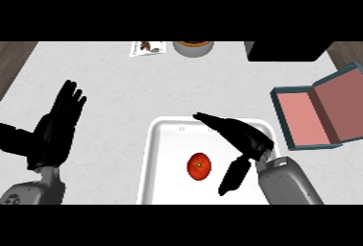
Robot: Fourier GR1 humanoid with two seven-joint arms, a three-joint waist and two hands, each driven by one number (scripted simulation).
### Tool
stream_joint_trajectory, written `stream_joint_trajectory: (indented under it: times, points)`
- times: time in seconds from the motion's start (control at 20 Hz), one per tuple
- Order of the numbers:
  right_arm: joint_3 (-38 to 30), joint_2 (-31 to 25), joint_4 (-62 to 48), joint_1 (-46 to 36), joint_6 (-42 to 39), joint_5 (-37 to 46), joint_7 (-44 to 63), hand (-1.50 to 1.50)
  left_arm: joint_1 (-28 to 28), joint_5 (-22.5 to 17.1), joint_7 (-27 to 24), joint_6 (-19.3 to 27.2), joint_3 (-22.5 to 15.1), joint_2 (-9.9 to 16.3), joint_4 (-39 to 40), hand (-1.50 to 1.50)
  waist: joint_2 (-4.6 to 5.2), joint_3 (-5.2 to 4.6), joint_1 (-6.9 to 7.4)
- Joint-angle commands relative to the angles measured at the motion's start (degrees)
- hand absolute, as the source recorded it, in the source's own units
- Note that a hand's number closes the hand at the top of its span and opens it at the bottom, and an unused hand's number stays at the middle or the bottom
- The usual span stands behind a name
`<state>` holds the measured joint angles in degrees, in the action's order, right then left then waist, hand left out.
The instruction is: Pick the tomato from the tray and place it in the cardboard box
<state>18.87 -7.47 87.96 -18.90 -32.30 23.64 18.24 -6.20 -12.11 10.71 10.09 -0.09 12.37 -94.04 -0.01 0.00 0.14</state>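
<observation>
Tomato [199,166] sits mid-tray [157,158], untouched. Our right hand [245,139] hovers just right of it, fingers spread, holding nothing. Left hand [56,126] rests open, left of the tray. Risk: a glancing close rolls the tomato away; box [315,113] lies beyond the tray's right side.

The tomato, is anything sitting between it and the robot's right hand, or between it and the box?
Nothing visible blocks either. The tomato lies alone in the tray, with the right hand open just beside it. Between it and the box there is only the right hand, the tray's rim and bare counter.
</observation>
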Motion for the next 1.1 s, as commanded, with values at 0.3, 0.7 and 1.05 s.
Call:
stream_joint_trajectory:
  times: [0.3, 0.7, 1.05]
  points:
    - [4.03, 4.33, -4.73, 3.29, 5.82, 11.05, -4.05, -1.5, 0.83, 1.0, 1.21, -1.92, 1.74, -1.79, -1.86, 0.0, 0.01, 0.0, 0.03]
    - [3.28, 7.25, -7.17, 2.64, 6.3, 13.32, -4.44, -1.5, 1.3, 1.71, 1.69, -4.26, 4.21, -1.6, -1.73, 0.0, 0.0, 0.0, 0.03]
    - [0.92, 4.55, -9.48, 3.64, 3.54, 14.37, -10.11, -1.5, 0.02, 4.8, 3.18, -1.75, 2.57, -4.7, -2.98, 0.0, -0.01, 0.01, -0.05]
